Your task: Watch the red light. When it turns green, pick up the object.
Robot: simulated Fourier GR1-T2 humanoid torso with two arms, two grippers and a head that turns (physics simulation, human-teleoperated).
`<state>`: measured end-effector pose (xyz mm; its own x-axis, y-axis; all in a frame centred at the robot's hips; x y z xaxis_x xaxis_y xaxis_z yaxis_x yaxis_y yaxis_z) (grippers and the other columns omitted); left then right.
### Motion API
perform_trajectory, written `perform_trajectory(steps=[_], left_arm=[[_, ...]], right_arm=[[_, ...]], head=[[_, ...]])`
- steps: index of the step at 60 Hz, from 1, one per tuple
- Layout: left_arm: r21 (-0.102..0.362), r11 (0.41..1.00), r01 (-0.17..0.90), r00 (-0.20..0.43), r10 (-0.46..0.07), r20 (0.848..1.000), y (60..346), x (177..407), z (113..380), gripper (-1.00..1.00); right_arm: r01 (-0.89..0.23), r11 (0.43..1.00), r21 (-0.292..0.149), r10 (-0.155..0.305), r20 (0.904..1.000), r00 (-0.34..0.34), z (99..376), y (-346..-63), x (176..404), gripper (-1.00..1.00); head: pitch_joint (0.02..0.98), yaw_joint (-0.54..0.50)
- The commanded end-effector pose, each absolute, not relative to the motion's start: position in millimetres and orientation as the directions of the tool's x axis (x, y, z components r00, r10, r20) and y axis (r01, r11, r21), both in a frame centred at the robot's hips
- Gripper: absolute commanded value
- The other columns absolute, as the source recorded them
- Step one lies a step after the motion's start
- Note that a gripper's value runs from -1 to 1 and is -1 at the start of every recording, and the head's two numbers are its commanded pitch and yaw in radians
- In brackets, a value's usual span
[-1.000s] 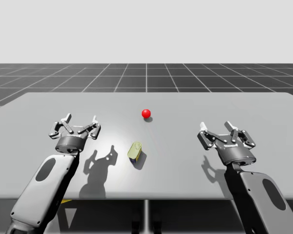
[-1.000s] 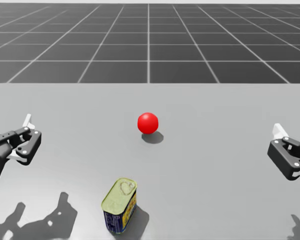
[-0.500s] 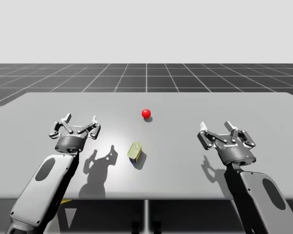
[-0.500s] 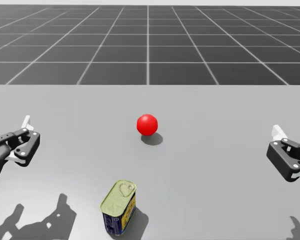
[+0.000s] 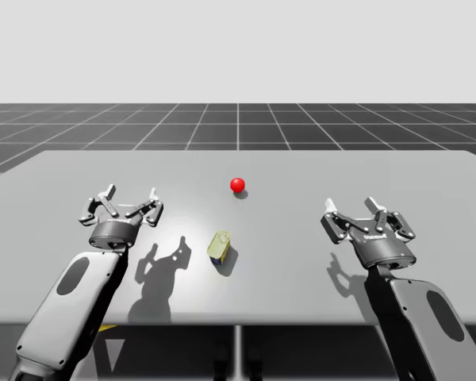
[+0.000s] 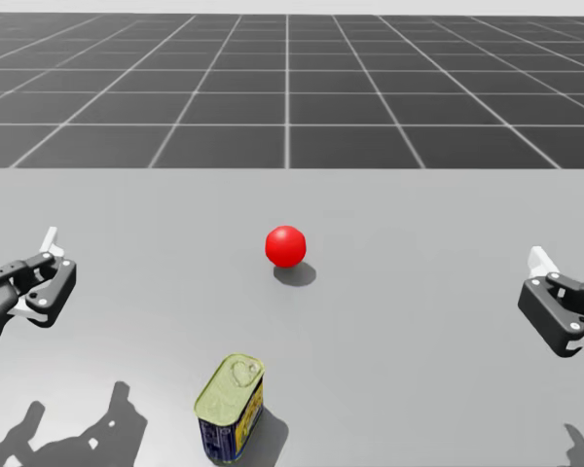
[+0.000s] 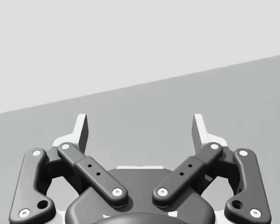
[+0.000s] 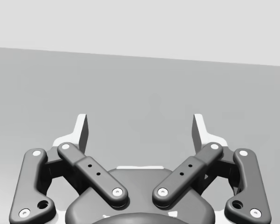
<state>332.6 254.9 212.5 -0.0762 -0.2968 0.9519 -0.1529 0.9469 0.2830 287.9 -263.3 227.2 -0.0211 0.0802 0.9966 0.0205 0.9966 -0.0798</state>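
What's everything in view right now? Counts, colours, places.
light: 1, red sphere, mid-table, beyond the can
blue oblong can: 1, blue sides, yellow-green top, on the table nearer me than the light, between the grippers, touched by neither
table: 1, grey, under everything
floor: 1, dark grid, beyond the table
left gripper: 1, dark grey, white fingertips, open, over the table to the can's left
right gripper: 1, same colours, open, over the table to the can's right

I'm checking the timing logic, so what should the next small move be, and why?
Probably just wait and watch: the light is red, not green. The blue can with the yellow top sits on the table between the left end effector and the right end effector, both open and apart from it.
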Motion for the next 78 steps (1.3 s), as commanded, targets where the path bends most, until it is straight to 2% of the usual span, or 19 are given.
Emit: perform_trajectory(steps=[1, 78], left_arm=[[0.283, 0.947, -0.153, -0.077, -0.296, 0.952, 254.6, 332.8, 212.5, -1.0], [0.283, 0.948, -0.148, -0.074, -0.296, 0.952, 253.8, 332.3, 212.2, -1.0]], right_arm=[[0.02, 0.997, -0.08, 0.08, 0.9965, -0.021, 227.2, -263.4, 288.0, -1.0], [0.023, 0.996, -0.091, 0.092, 0.9956, -0.021, 226.3, -262.5, 287.9, -1.0]], head=[[0.582, -0.01], [0.59, -0.01]])
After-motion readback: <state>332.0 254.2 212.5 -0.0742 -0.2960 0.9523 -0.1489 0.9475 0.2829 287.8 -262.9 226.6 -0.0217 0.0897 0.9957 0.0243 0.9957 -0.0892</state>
